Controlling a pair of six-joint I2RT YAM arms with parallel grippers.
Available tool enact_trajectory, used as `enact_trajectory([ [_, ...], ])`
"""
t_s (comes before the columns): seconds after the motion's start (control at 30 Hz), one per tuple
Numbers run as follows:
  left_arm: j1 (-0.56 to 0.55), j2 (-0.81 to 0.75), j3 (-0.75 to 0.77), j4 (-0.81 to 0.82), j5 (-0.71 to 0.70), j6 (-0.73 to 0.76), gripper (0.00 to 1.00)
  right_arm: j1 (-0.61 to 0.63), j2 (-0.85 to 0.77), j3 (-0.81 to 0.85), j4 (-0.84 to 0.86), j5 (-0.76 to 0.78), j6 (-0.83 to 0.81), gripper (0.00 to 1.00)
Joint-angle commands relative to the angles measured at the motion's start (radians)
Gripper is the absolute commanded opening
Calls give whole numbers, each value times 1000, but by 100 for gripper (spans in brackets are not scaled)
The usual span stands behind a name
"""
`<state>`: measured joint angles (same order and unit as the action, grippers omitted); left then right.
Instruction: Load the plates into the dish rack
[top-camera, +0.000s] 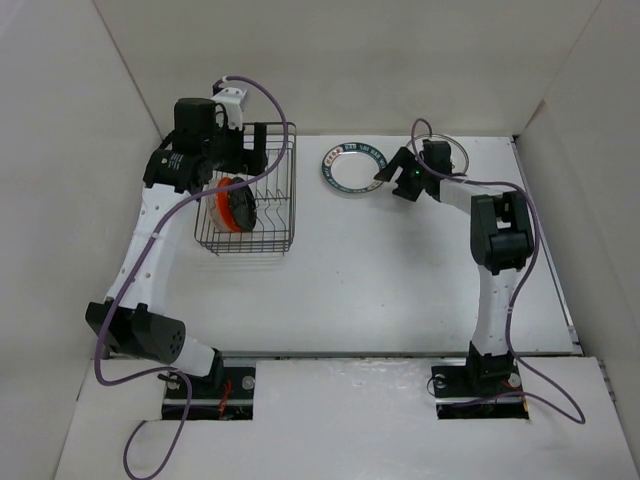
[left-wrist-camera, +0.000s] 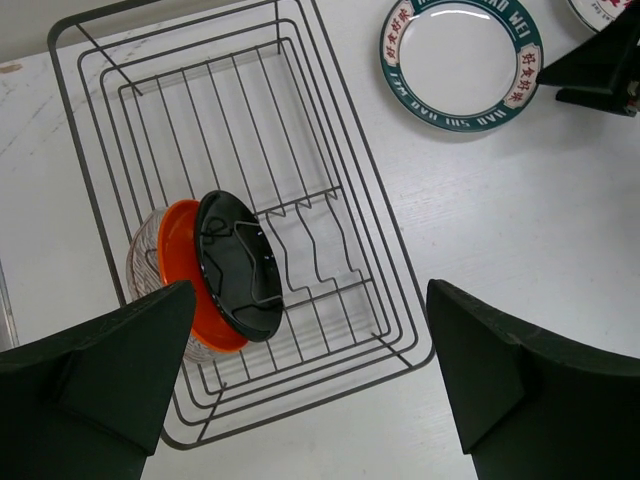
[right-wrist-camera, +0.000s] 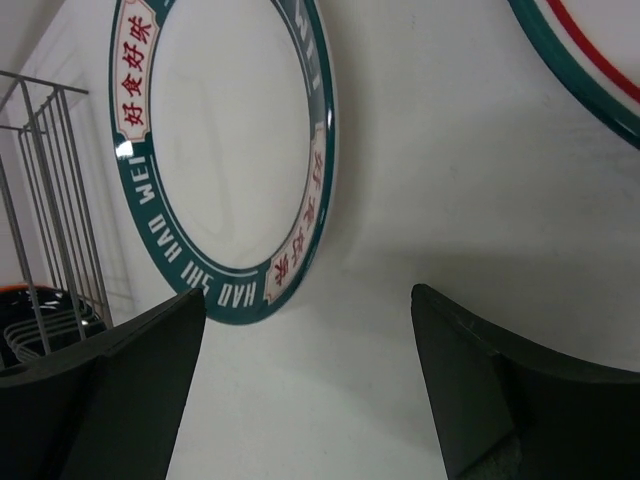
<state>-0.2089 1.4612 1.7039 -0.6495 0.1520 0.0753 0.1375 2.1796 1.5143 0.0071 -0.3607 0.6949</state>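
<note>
Behind the orange plate (left-wrist-camera: 178, 250), left wrist reveals a clear plate (left-wrist-camera: 142, 270).

Dark wire dish rack (left-wrist-camera: 240, 140), upright on table (left-wrist-camera: 520, 220). Inside, on edge, leaning together: clear plate (left-wrist-camera: 148, 250), orange plate (left-wrist-camera: 180, 260), black plate (left-wrist-camera: 238, 265). Flat beside rack: green-rimmed white plate (left-wrist-camera: 460, 60); near it, red-striped plate (right-wrist-camera: 590, 60), partly visible.

White counter (top-camera: 400, 270) carries dish rack (top-camera: 275, 215) far left, green-rimmed plate (top-camera: 353, 168) flat beside it, and a second plate (right-wrist-camera: 600, 40) further right, mostly hidden, apparently flat.
</note>
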Motion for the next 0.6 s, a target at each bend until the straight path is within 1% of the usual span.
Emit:
enact_trajectory([
  [0.0,8,-16,42,-1,58,21,100,11,45,79,-53,-34,6,88],
  [0.03,8,-7,42,-1,58,30,100,11,63,90,-62,-34,15,88],
  [0.1,17,-7,42,-1,58,31,100,11,75,104,-71,-34,29,84],
  [0.17,26,-7,42,-1,69,31,100,11,85,113,-71,-34,51,79],
  [0.23,26,-7,42,-1,81,31,100,11,97,132,-85,-34,63,79],
  [0.27,26,-7,42,-1,81,31,100,11,111,145,-96,-34,63,77],
  [0.33,35,-7,42,-10,81,31,100,11,121,146,-105,-18,72,71],
  [0.37,36,-7,42,-10,81,31,100,11,121,156,-105,-18,72,63],
  [0.43,36,-7,42,-10,81,31,100,11,132,168,-134,-9,92,57],
  [0.57,36,-16,33,-10,92,31,100,11,144,192,-167,3,114,56],
])
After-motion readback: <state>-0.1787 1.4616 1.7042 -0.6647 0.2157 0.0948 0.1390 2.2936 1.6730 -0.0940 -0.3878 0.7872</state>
